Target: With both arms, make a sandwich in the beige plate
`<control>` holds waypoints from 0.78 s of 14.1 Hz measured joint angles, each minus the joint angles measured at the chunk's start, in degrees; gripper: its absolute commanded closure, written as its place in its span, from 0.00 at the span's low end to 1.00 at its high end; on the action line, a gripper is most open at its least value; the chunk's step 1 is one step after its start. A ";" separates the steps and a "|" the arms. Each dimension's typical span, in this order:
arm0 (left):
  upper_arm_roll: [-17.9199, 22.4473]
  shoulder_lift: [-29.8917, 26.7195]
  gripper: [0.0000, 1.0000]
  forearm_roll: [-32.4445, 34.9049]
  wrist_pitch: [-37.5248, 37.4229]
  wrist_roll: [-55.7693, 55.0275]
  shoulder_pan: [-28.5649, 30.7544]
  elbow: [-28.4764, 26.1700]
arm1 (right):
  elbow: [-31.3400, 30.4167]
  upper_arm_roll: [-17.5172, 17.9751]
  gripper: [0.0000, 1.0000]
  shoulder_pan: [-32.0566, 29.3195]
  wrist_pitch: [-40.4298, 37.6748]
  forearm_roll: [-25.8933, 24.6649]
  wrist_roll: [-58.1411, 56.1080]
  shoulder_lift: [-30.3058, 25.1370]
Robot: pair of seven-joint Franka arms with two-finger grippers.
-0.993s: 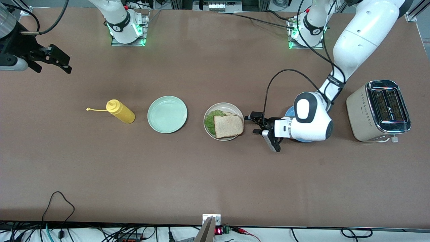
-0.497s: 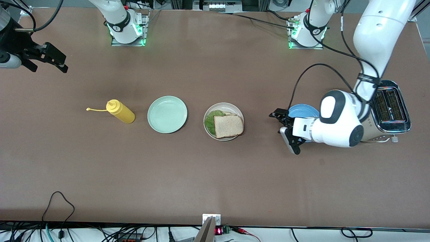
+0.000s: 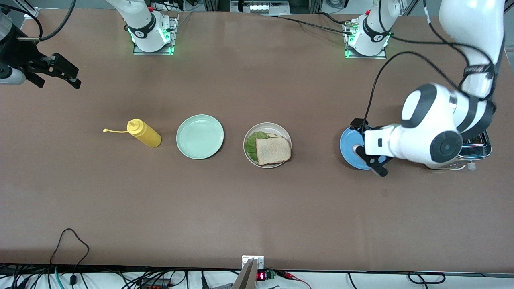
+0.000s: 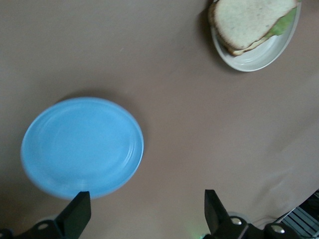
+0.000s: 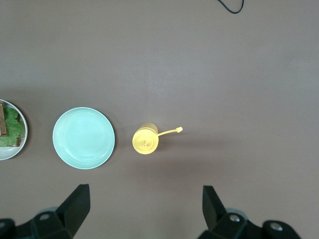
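The sandwich [image 3: 272, 150] lies on the beige plate [image 3: 277, 127] at mid-table: a toasted bread slice on top, green lettuce [image 3: 251, 145] poking out beneath it. It also shows in the left wrist view [image 4: 251, 22] on the beige plate [image 4: 259, 59]. My left gripper [image 3: 367, 147] is open and empty, up in the air over the blue plate [image 3: 348, 147], apart from the sandwich. My right gripper [image 3: 74, 77] is open and empty, raised at the right arm's end of the table. Both show open in their wrist views: the left gripper [image 4: 144, 219] and the right gripper [image 5: 144, 211].
An empty mint-green plate [image 3: 200, 136] lies beside the beige plate, toward the right arm's end. A yellow squeeze bottle [image 3: 143, 133] stands beside that. A toaster [image 3: 478, 146] at the left arm's end is mostly hidden by the left wrist.
My left gripper has drawn away from the beige plate toward the left arm's end and now hangs over the blue plate. My right gripper has barely shifted.
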 measured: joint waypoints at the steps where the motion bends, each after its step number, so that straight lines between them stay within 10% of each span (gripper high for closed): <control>1: -0.09 -2.01 0.00 2.04 -1.89 -3.45 -0.36 0.55 | 0.01 0.00 0.00 0.00 0.01 0.00 0.00 0.39; 4: 1.74 -8.60 0.00 5.58 -4.20 -9.17 -2.33 1.41 | 0.32 -0.01 0.00 -0.01 0.17 0.00 0.00 1.41; 11: 19.76 -21.07 0.00 3.06 2.64 -19.13 -11.25 -3.89 | 0.49 -0.01 0.00 -0.01 0.16 0.00 0.00 1.96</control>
